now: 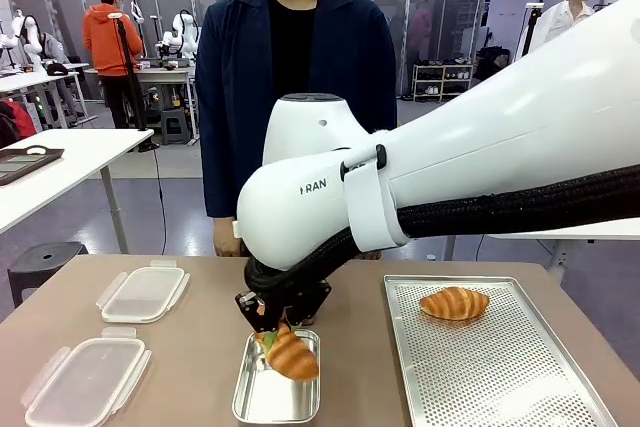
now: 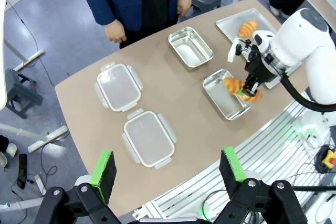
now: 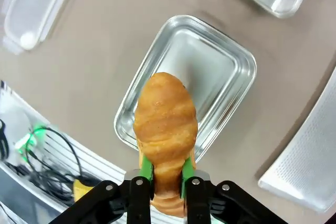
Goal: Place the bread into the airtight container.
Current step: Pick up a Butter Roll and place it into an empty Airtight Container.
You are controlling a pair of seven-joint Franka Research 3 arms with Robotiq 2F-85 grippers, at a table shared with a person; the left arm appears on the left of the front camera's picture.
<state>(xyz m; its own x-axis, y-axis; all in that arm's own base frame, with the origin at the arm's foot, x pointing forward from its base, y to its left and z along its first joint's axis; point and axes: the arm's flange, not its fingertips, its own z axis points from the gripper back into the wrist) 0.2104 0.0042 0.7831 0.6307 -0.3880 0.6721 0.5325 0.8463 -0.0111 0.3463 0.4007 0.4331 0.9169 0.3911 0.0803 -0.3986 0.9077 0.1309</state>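
The right end effector [image 3: 167, 174] pinches one end of the bread [image 3: 165, 119], just above the metal container [image 3: 247, 72] on the surface [image 3: 94, 61]. The bread looks light, soft and crumbly, so a gentle hold near its thick middle seems safest.

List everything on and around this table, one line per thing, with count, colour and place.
table: one, brown, between robot and person.
perforated tray: one, silver, robot's right.
steel container: two, silver; near one front middle, far one closer to the person.
clear lid: two, see-through; and, robot's left.
croissant: two, golden brown; one held over the near container, one on the tray.
person: one, dark blue jacket, far side.
left gripper: black, green pads, open, high above the table.
right gripper: black, green pads, shut on the held croissant.
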